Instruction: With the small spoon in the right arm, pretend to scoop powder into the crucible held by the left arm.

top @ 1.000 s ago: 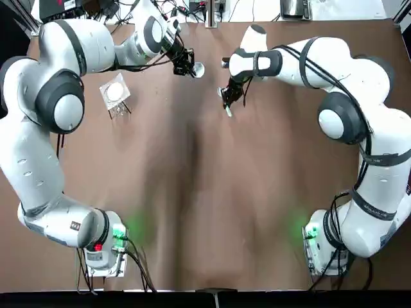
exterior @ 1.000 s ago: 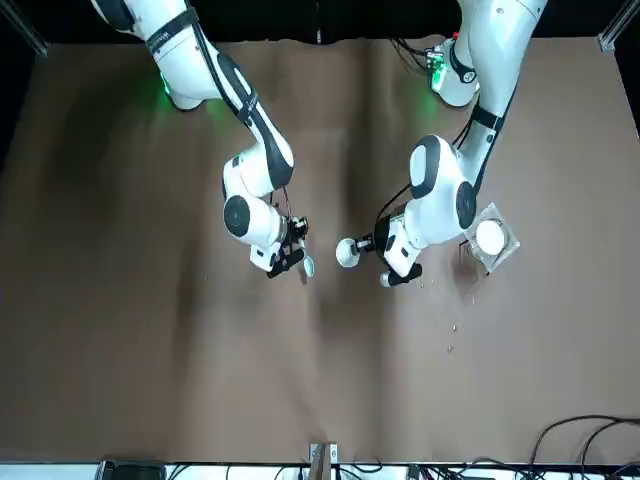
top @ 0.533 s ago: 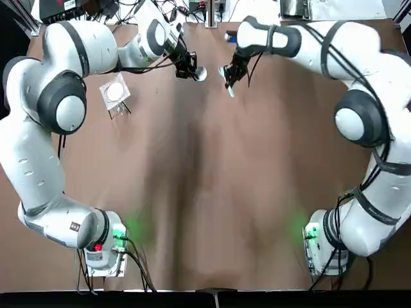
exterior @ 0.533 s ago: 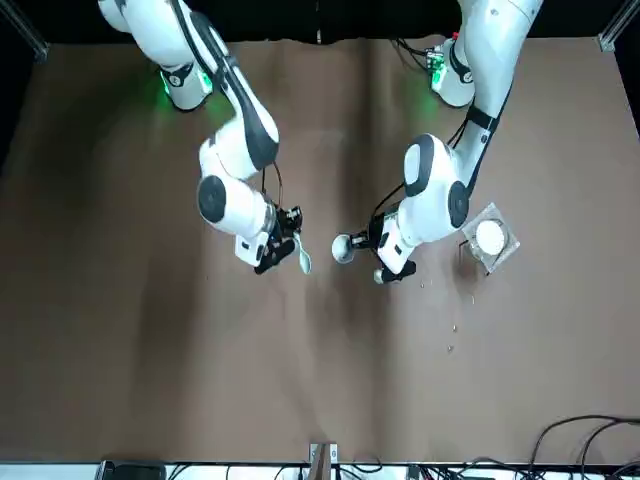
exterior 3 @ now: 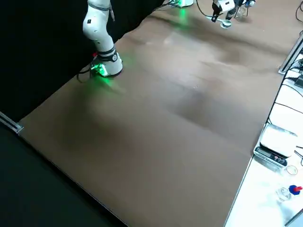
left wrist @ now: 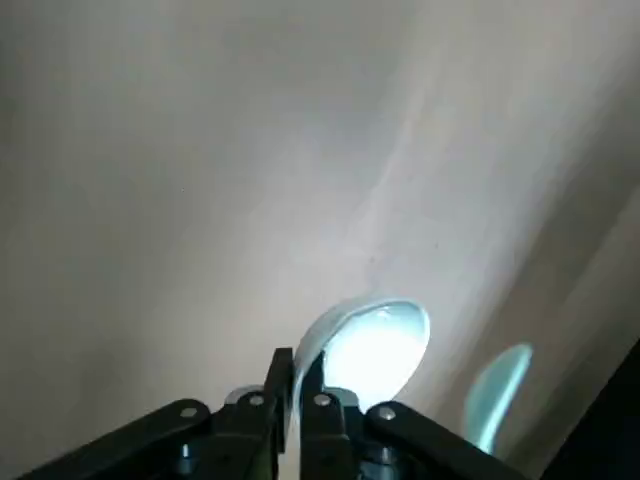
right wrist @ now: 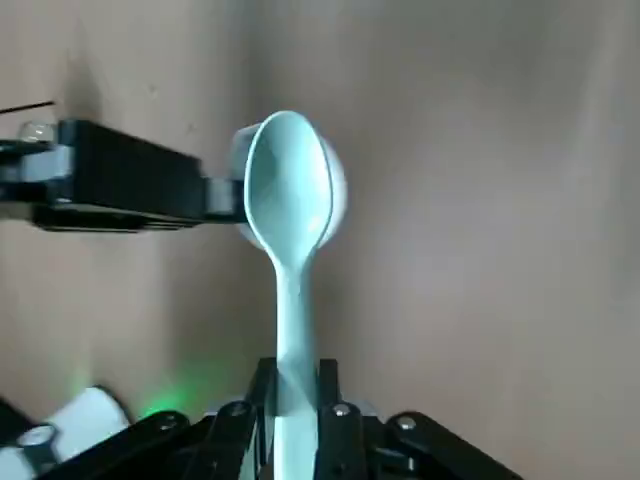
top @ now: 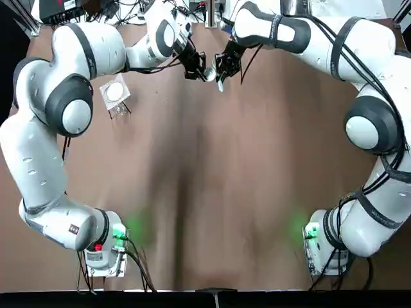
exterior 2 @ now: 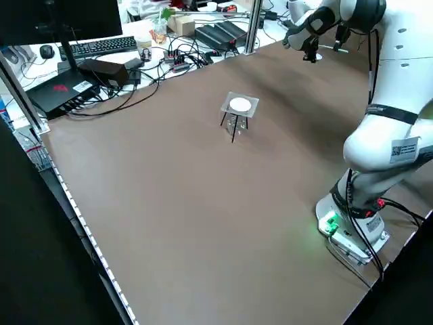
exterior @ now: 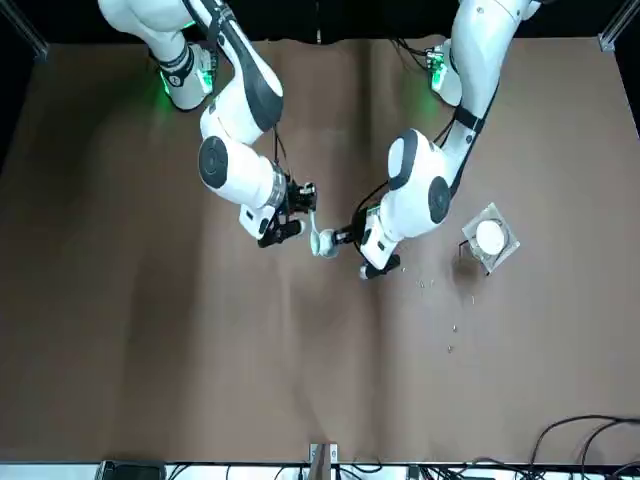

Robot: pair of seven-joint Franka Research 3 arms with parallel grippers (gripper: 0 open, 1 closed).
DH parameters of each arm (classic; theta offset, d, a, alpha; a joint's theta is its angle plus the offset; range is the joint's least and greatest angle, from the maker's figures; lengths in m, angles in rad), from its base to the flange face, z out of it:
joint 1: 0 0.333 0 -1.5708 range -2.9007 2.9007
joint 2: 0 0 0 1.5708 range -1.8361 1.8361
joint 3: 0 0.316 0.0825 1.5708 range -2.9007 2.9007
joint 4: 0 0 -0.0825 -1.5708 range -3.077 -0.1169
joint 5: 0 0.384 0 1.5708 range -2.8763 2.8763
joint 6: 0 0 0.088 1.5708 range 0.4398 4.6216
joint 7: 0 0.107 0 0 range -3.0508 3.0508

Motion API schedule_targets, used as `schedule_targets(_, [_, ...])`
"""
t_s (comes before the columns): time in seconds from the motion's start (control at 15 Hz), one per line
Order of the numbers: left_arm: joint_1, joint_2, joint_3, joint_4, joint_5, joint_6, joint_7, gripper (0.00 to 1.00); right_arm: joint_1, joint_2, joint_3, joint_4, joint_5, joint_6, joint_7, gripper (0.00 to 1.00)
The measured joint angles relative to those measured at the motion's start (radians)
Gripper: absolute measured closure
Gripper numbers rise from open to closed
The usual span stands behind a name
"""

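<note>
The right tool (right wrist: 290, 378) is clamped on the handle of the small pale-green plastic spoon (right wrist: 288, 195). The spoon's bowl hovers at the mouth of the small white round crucible (left wrist: 372, 345) — pinched by its rim in the closed left tool (left wrist: 297, 365). Both are held above the far middle of the brown counter (top: 205, 192). A clear square stand with a white disc (top: 115, 94) stands on the counter's left side — beyond the counter's edge lie cables and a black keyboard (exterior 2: 101, 46).

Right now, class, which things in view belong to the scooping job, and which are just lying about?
Job: small spoon in right end effector; crucible in left end effector.
Lying about: white disc on its stand; keyboard.
</note>
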Motion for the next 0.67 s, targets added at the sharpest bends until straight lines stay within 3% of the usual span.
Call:
schedule_targets(0.27, [-0.014, 0.008, 0.001, 0.009, 0.0, 0.0, -0.016, 0.93, -0.007, 0.003, 0.003, 0.0, 0.161, -0.092, 0.061, 0.8])
schedule_targets(0.67, [-0.013, 0.008, 0.004, 0.01, 0.0, 0.0, -0.016, 0.93, -0.02, 0.057, 0.001, 0.001, 0.339, -0.108, 0.079, 0.8])
